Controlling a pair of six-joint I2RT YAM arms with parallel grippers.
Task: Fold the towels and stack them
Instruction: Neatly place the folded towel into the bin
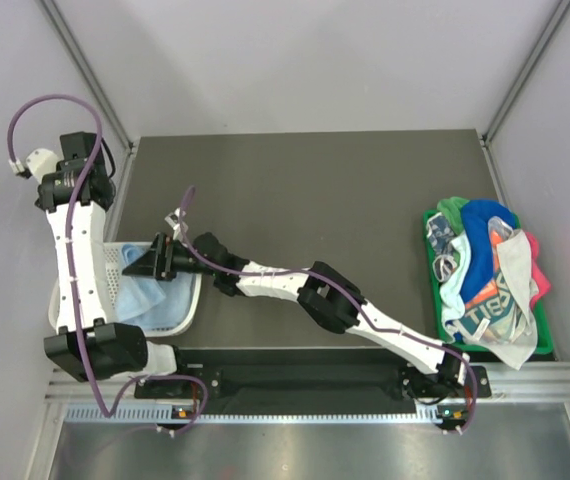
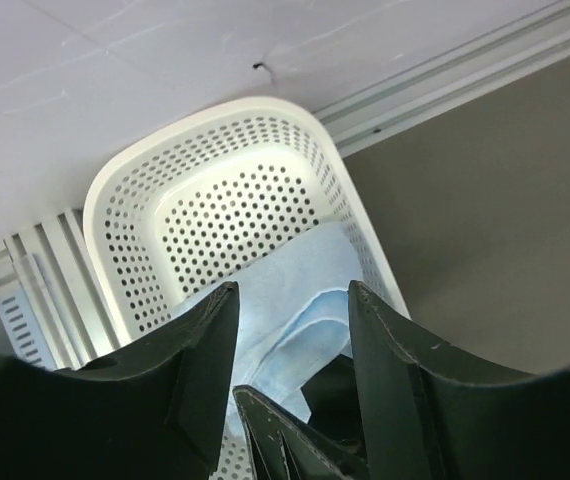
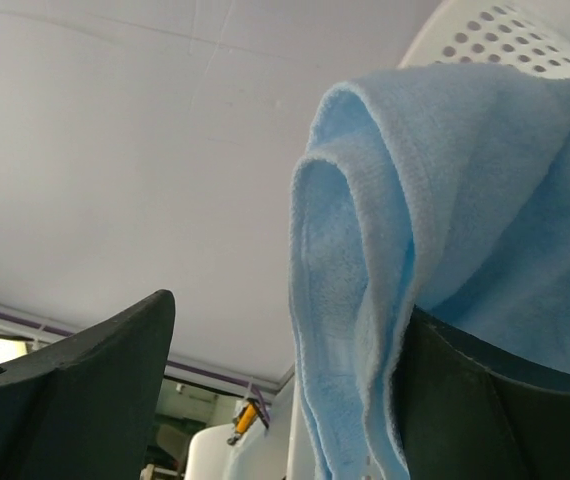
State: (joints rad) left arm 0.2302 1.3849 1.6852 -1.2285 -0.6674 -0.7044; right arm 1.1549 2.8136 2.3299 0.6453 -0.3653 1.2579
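You are at the stacking step. A folded pale blue towel (image 1: 150, 297) lies in the white mesh basket (image 1: 191, 312) at the near left of the worktop (image 1: 315, 190), with your right hand (image 1: 149, 262) reaching across to it.

The wrist view shows the right hand open. Its fingers stand well apart with bare wall showing between them. The towel is not pinched. A rolled fold is draped over one finger and hangs down beside it, touching it. The basket rim sits just behind the towel.

The next move, as I judge it, is to close that hand on the fold without pulling the towel open or up over the rim. Grip the cloth first rather than lifting straight away.

Your left hand (image 2: 293, 292) hovers above the basket, jaws apart and empty, well clear of the towel.

After that, the heap of towels (image 1: 485, 280) in the green tray (image 1: 431, 292) at the far right awaits folding.
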